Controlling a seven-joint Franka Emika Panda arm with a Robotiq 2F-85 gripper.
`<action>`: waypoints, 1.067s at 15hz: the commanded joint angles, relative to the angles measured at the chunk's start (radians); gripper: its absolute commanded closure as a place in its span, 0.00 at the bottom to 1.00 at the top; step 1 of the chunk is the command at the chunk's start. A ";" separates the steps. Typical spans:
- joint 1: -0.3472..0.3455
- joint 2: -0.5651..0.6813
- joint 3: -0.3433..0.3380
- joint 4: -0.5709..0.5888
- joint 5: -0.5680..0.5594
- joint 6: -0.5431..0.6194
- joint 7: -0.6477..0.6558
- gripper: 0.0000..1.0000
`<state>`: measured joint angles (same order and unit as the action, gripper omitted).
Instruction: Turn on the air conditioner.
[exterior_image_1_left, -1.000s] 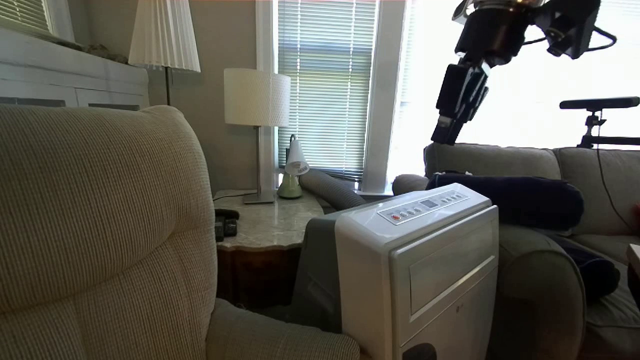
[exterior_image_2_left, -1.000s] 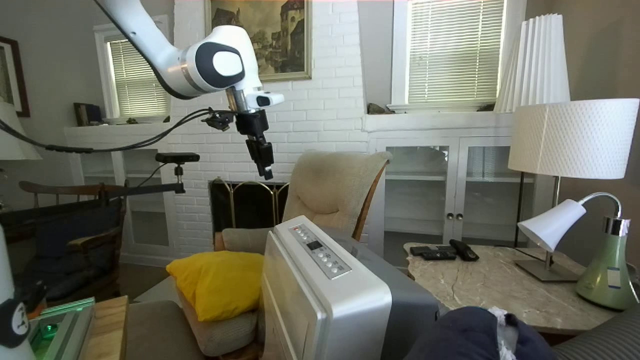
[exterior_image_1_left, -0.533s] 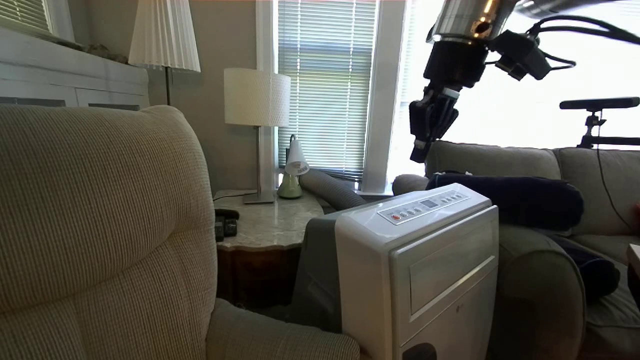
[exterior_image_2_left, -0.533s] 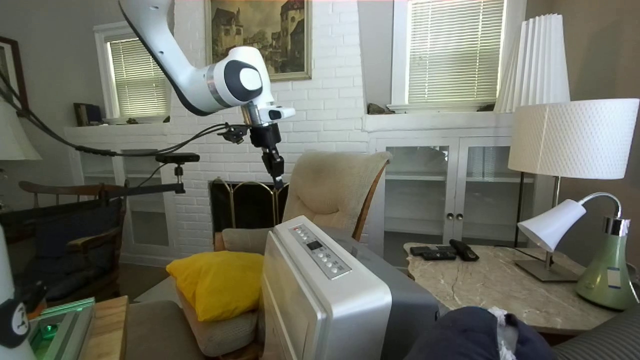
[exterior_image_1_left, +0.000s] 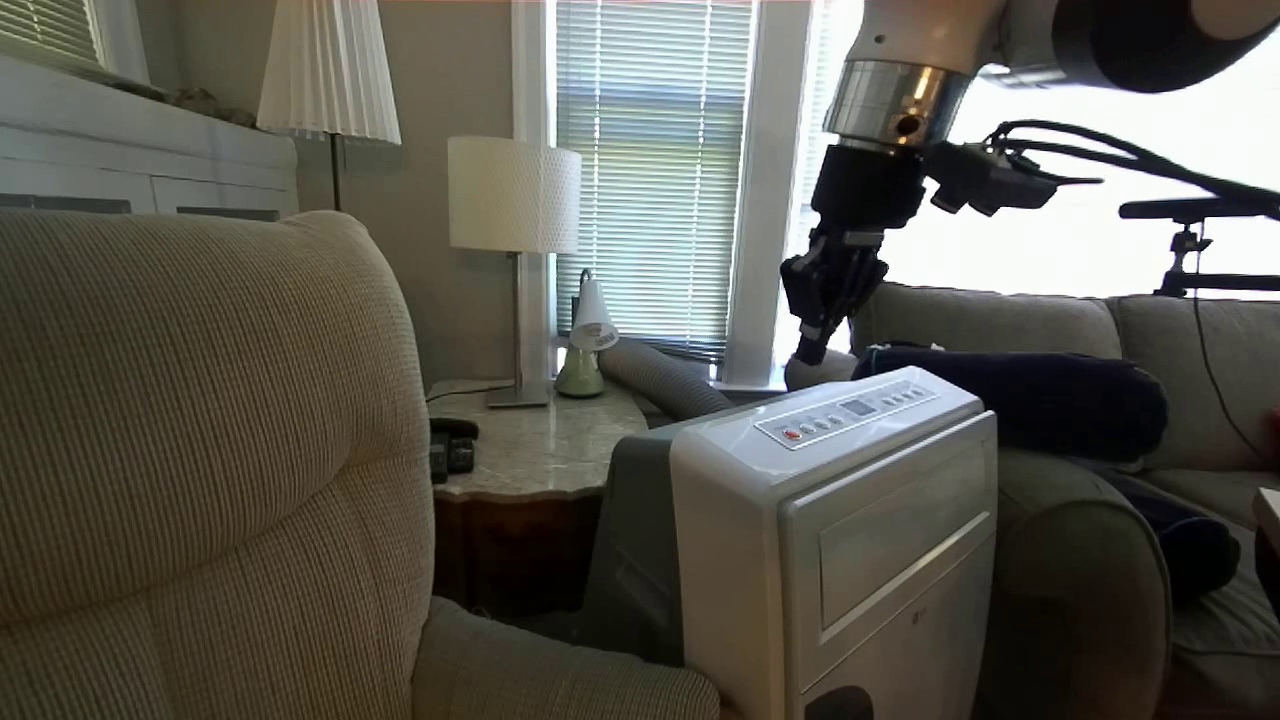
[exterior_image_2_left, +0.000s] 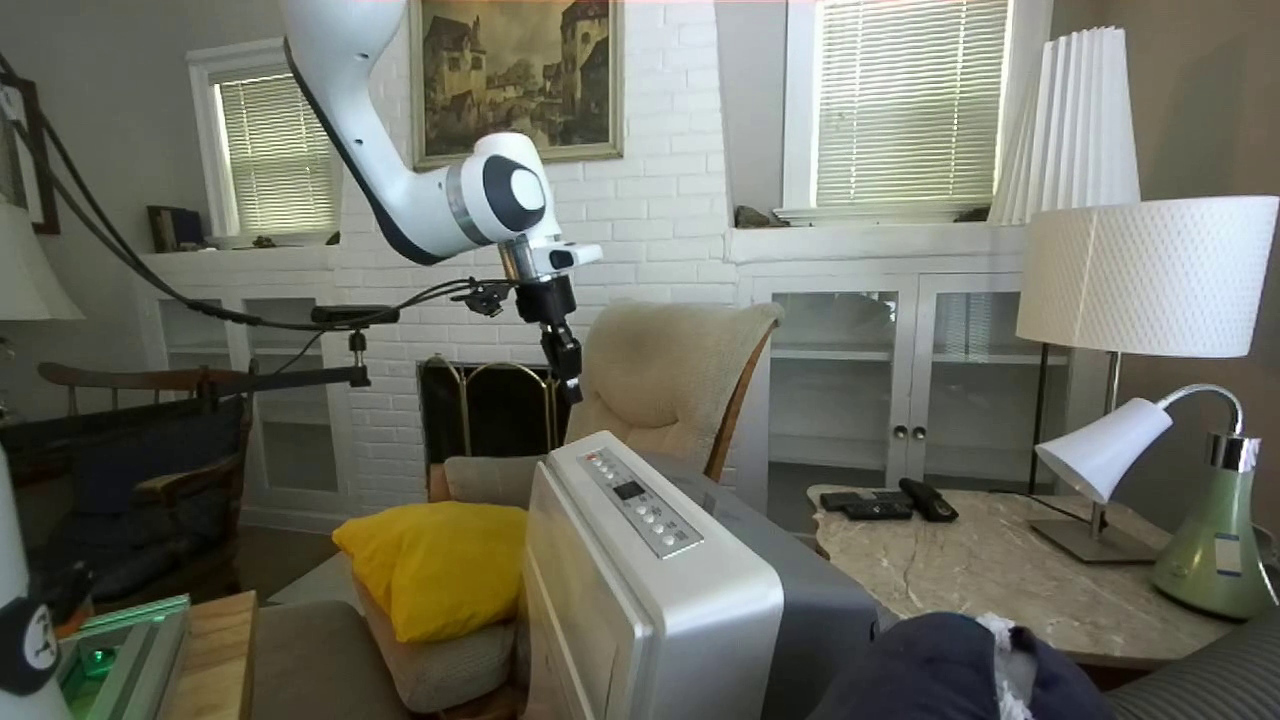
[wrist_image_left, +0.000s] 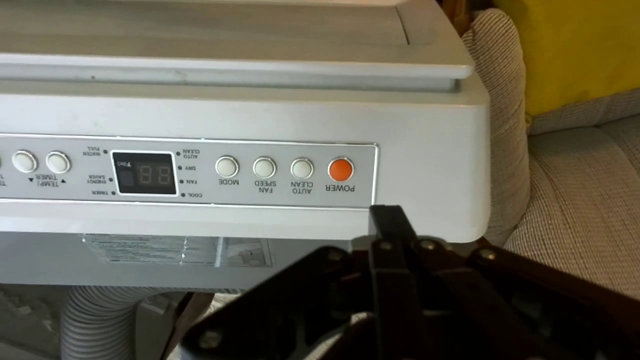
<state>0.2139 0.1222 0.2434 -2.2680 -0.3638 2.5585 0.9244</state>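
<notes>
Above the far end of the air conditioner (exterior_image_2_left: 690, 600), we see the gripper (exterior_image_2_left: 572, 392) hanging apart from it, its jaws closed together with nothing between them. The air conditioner stands near the middle of an exterior view, a yellow cushion (exterior_image_2_left: 440, 568) to its left and a side table (exterior_image_2_left: 960, 570) to its right. We judge that pressing the orange power button (wrist_image_left: 340, 170) comes next, and aim is our chief worry: in the wrist view the fingertips (wrist_image_left: 386, 216) show right of it, by the corner of the control panel (wrist_image_left: 206, 167), so a straight drop could land on bare casing (wrist_image_left: 425, 165). Overcorrecting leftward might catch the AUTO CLEAN button (wrist_image_left: 302, 169) instead, and too hard a push could rock so narrow and boxy a thing. That casing looks like smooth, glossy plastic with rounded corners; the power button is a small disc in a pale ring. The hose (wrist_image_left: 100, 325) is ribbed and grey, and the armchair (exterior_image_1_left: 230, 420) at the left of an exterior view wears corded cloth.
</notes>
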 joint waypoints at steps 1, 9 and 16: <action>0.048 0.060 -0.045 0.050 -0.031 -0.015 0.047 1.00; 0.103 0.104 -0.118 0.056 -0.049 -0.011 0.073 1.00; 0.114 0.130 -0.147 0.055 -0.038 -0.003 0.056 1.00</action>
<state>0.3133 0.2289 0.1112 -2.2318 -0.3768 2.5580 0.9550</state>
